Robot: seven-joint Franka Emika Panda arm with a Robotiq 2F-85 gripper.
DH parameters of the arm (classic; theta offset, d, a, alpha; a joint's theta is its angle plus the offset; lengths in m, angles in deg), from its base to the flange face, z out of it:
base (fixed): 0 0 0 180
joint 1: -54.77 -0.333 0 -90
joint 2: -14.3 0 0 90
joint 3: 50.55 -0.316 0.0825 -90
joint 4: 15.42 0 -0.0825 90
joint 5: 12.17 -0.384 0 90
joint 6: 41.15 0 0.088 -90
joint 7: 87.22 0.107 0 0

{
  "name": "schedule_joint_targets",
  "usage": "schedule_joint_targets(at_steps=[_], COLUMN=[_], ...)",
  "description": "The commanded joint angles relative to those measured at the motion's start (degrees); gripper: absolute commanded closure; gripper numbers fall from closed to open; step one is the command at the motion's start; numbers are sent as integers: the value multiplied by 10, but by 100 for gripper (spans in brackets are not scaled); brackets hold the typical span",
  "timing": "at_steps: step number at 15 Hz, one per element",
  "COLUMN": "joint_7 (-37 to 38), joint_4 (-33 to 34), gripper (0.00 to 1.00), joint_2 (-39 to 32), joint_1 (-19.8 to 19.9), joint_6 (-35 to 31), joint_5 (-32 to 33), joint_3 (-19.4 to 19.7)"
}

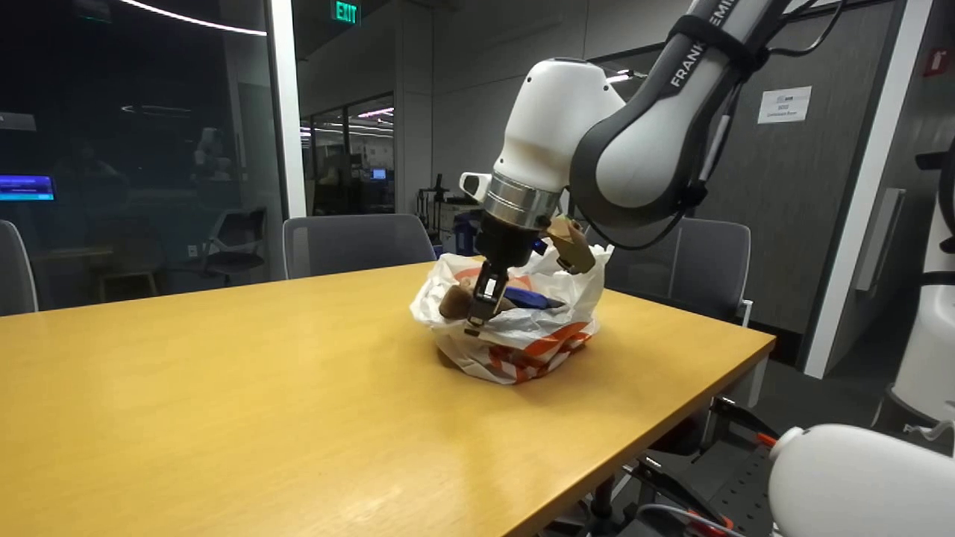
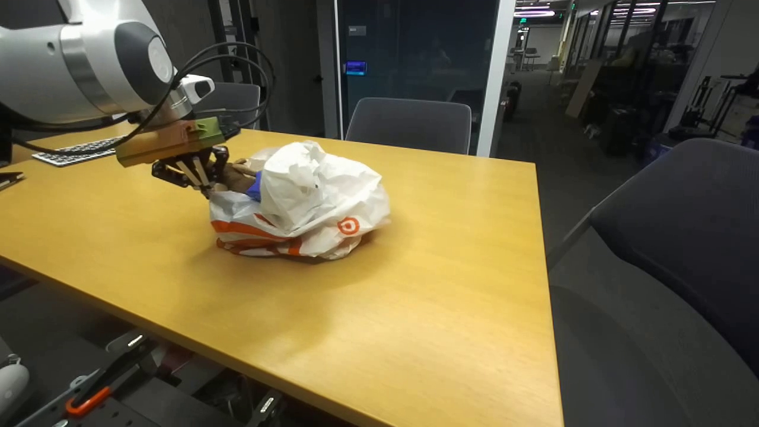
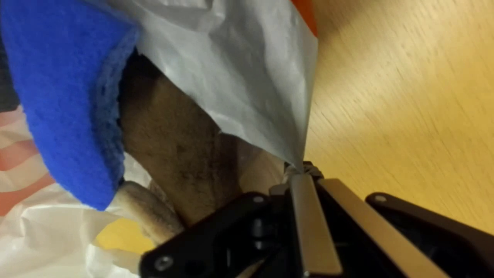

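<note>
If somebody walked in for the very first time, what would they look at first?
Probably the big white robot arm, leaning over the yellow table in both exterior views. Next, perhaps, comes the white bag with orange marks sitting on that table, its edge pinched in the robot's fingers. In the wrist view, the bright blue spongy thing in the bag really stands out at upper left.

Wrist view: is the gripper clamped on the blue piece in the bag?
No, the gripper is shut on the edge of the white plastic bag, with the blue piece lying apart from it.
</note>
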Motion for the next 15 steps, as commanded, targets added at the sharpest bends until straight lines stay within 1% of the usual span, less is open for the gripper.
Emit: schedule_joint_targets(at_steps=[1, 2, 3, 4, 6, 8, 9, 10, 12, 14, 15], joint_7=[-71, -106, -113, -107, -67, -54, -56, -54, -55, -60, -70], joint_4=[-3, -3, -3, -3, 1, 11, 23, 25, 31, 30, 29], gripper=[100, 100, 100, 100, 100, 100, 100, 100, 100, 100, 100], joint_2=[46, 83, 110, 137, 196, 246, 257, 260, 264, 258, 250], joint_1=[-40, -48, -55, -54, -21, 6, 5, 15, 16, 12, -1], joint_6=[-7, 17, 32, 42, 70, 105, 126, 136, 162, 186, 196], joint_5=[-159, -207, -219, -207, -136, -82, -76, -60, -55, -59, -73], joint_3=[-14, -15, -11, -7, -20, -29, -26, -26, -21, -17, -9])
